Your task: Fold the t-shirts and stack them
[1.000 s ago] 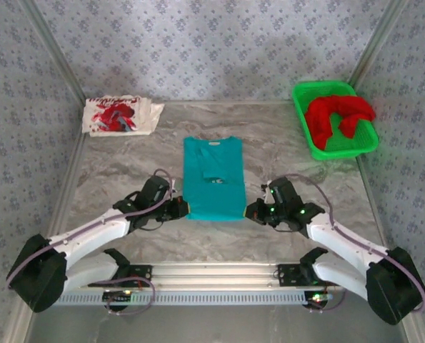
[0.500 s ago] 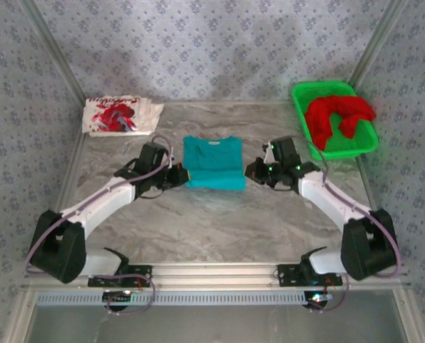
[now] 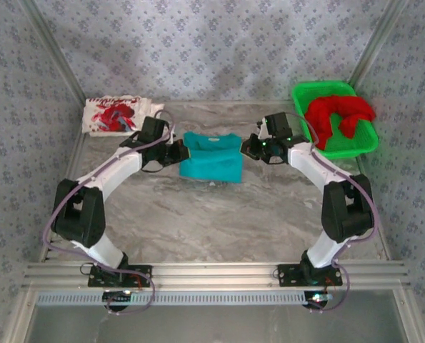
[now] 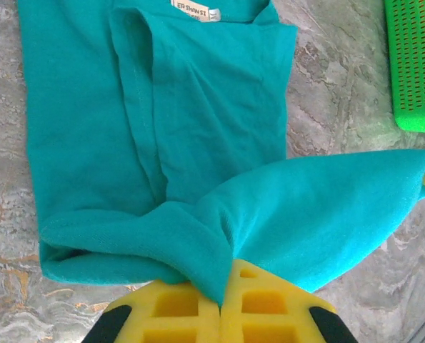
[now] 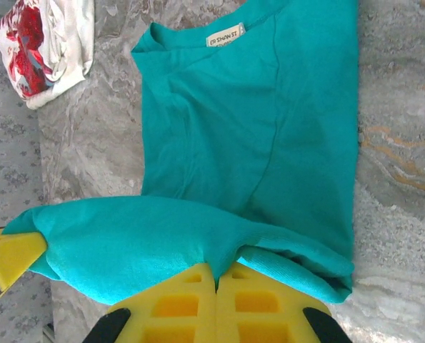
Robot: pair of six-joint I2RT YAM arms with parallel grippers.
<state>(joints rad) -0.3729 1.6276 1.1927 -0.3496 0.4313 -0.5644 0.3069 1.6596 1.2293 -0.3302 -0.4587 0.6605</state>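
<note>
Marble table [image 3: 219,221] | left gripper [image 3: 181,151] jaws pinched tight on teal t-shirt [image 3: 211,161], its 9 o'clock edge | right gripper [image 3: 246,148] pinched on same shirt, 3 o'clock edge | I see hem raised over the body, mid-table | white t-shirt [image 3: 119,114] far, 10 o'clock | red t-shirt [image 3: 337,114] in green basket [image 3: 325,86], 2 o'clock

The near table [image 3: 219,221] lies open; the basket [image 3: 344,152] blocks far right, white t-shirt [image 3: 116,116] far left, teal t-shirt [image 3: 212,163] between.
</note>
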